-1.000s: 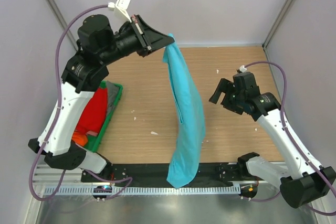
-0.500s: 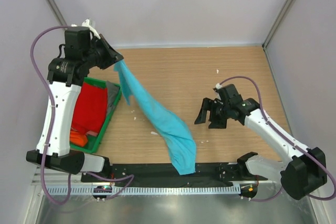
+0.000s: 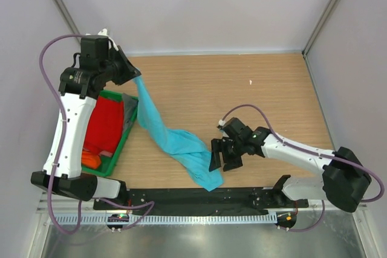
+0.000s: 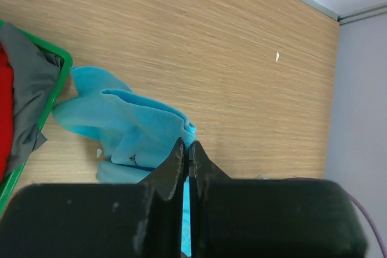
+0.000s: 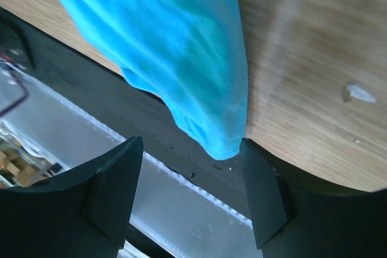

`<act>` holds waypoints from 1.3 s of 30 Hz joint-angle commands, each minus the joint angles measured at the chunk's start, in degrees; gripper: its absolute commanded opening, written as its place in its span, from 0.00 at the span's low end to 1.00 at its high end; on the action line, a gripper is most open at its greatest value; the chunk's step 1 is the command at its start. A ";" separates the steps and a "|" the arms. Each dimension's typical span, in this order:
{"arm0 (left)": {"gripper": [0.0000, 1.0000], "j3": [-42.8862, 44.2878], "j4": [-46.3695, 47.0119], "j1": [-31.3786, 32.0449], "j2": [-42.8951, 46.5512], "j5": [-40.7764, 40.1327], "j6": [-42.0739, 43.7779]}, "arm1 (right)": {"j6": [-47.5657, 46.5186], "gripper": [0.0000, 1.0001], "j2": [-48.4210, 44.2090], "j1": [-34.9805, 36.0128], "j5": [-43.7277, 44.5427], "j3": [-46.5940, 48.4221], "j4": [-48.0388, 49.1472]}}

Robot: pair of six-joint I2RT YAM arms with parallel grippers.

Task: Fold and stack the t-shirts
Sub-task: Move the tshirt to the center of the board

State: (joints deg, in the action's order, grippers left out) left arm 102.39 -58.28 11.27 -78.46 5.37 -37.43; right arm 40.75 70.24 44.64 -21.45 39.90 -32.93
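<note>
- Formerly raised, right gripper (image 3: 219, 156) now straddles the turquoise t-shirt's (image 3: 175, 143) low end, right of the green tray (image 3: 125, 139); jaws apart, holding nothing.
- Above the green tray, left gripper (image 3: 134, 77) clamps the shirt's top edge.
- Limp, light cloth: grasp the hem corner.

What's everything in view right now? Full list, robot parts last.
turquoise t-shirt: 1, turquoise, one end lifted, rest trailing across the table to its near edge
red t-shirt: 1, red, in the tray
orange t-shirt: 1, orange, near end of the tray
grey cloth: 1, grey, far right corner of the tray
green tray: 1, green, left side of the table
table: 1, wood
white scrap: at least 1, white, far right of the table
left claw: 1, black, shut on the turquoise t-shirt
right claw: 1, black, open, astride the shirt's near end
</note>
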 commanded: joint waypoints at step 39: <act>0.65 -17.54 -4.66 8.84 4.53 -18.39 8.16 | -14.22 0.66 7.48 -35.77 14.71 29.26 -30.80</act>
State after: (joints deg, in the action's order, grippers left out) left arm 88.79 -64.27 15.33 -81.08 -14.50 -31.48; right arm 26.89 85.34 6.85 -1.58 77.95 -61.10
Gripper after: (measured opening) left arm 0.653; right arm 0.664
